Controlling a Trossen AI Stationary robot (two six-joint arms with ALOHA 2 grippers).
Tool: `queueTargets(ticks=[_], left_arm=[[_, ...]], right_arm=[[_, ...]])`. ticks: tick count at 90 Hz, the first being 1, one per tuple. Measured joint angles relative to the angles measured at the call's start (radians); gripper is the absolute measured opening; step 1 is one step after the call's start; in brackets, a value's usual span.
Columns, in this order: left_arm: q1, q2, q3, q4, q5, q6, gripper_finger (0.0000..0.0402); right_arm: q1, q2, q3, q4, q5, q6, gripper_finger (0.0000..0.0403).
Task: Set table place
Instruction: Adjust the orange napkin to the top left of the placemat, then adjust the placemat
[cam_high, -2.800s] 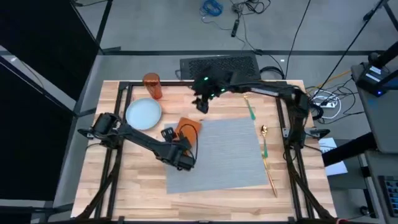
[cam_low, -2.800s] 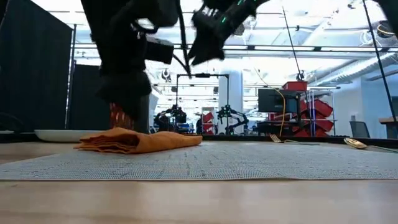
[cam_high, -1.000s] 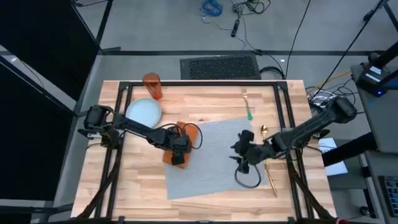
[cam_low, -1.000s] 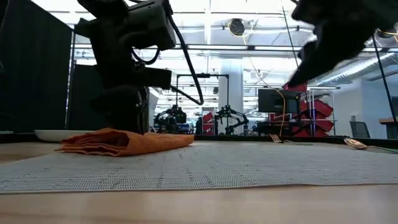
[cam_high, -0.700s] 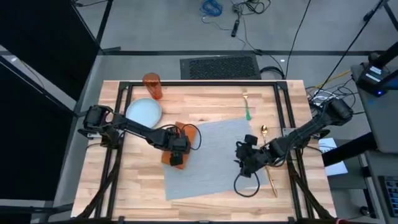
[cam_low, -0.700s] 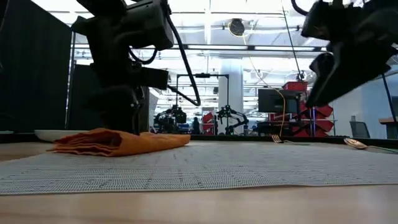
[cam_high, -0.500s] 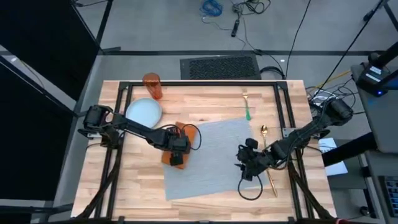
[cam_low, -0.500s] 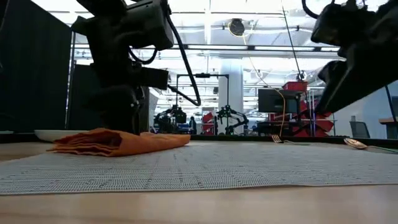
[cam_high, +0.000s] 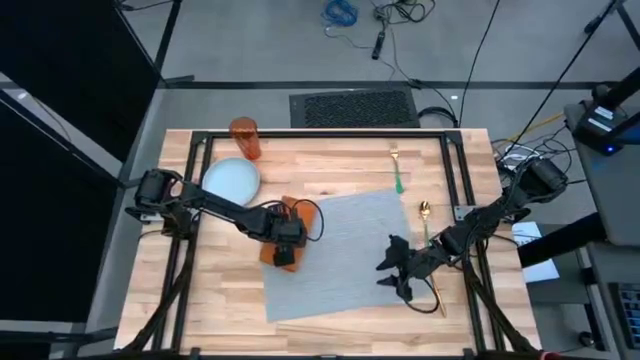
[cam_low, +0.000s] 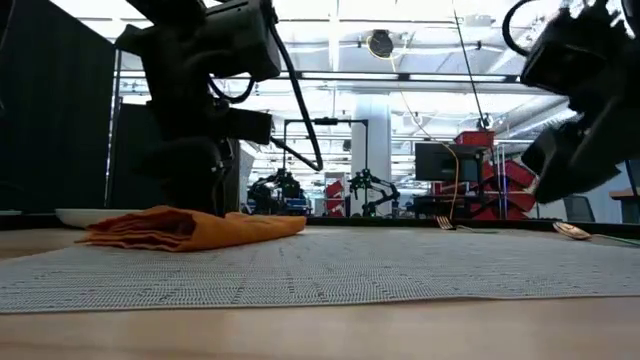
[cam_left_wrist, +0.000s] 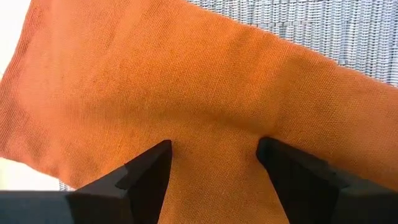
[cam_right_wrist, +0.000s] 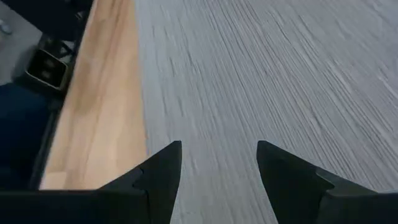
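Note:
The grey placemat (cam_high: 340, 260) lies askew in the middle of the table (cam_high: 330, 165). The orange napkin (cam_high: 300, 212) lies folded across the placemat's left edge, partly on the wood. My left gripper (cam_high: 283, 250) points down onto it, open, with cloth spanning the gap in the left wrist view (cam_left_wrist: 214, 162). My right gripper (cam_high: 397, 275) hovers open above the placemat's right part (cam_right_wrist: 280, 74), holding nothing. The pale-blue plate (cam_high: 231, 182) and the orange tumbler (cam_high: 245, 138) stand at the far left. My left gripper comes at the napkin's middle (cam_left_wrist: 211, 124) from above, one finger on either side of a shallow crease. The fingers hide their own tips, so I cannot tell whether they touch the cloth. The napkin lies flat on the placemat and the wood.
A fork (cam_high: 399, 172), a spoon (cam_high: 424, 222) and a knife (cam_high: 438, 292) with green handles lie in a line along the table's right side, beside the placemat. The black frame rails (cam_high: 455, 180) run along both sides.
My right gripper has gone toward the table's near-right corner over the placemat, sinking and turning as it went. My left gripper has shifted a little toward the table's left edge, and the napkin has slid that way with it, then both have stayed still.

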Motion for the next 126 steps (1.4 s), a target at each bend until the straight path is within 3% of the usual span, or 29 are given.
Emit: queueTargets(ticks=[16, 41, 57, 70, 106, 126], left_arm=[[0.0, 0.002, 0.029, -0.039, 0.006, -0.012, 0.0242], [0.0, 0.003, 0.053, -0.114, 0.009, -0.016, 0.0242], [0.0, 0.002, 0.053, -0.125, 0.01, -0.019, 0.0242], [0.0, 0.002, 0.054, -0.126, 0.01, -0.027, 0.0242], [0.0, 0.001, 0.055, -0.128, 0.011, -0.028, 0.0242], [0.009, 0.0, 0.055, -0.143, 0.011, -0.026, 0.0242]], right_arm=[[-0.053, 0.0, -0.001, -0.067, -0.052, 0.009, 0.0194], [-0.085, -0.003, 0.202, -0.646, -0.036, 0.064, 0.0194], [-0.076, -0.005, 0.314, -0.728, -0.043, 0.022, 0.0194], [-0.077, 0.01, 0.317, -0.846, -0.044, 0.098, 0.0194], [-0.079, 0.218, 0.323, -0.827, -0.127, 0.178, 0.0192], [-0.076, 0.227, 0.321, -0.781, -0.129, 0.192, 0.0175]])
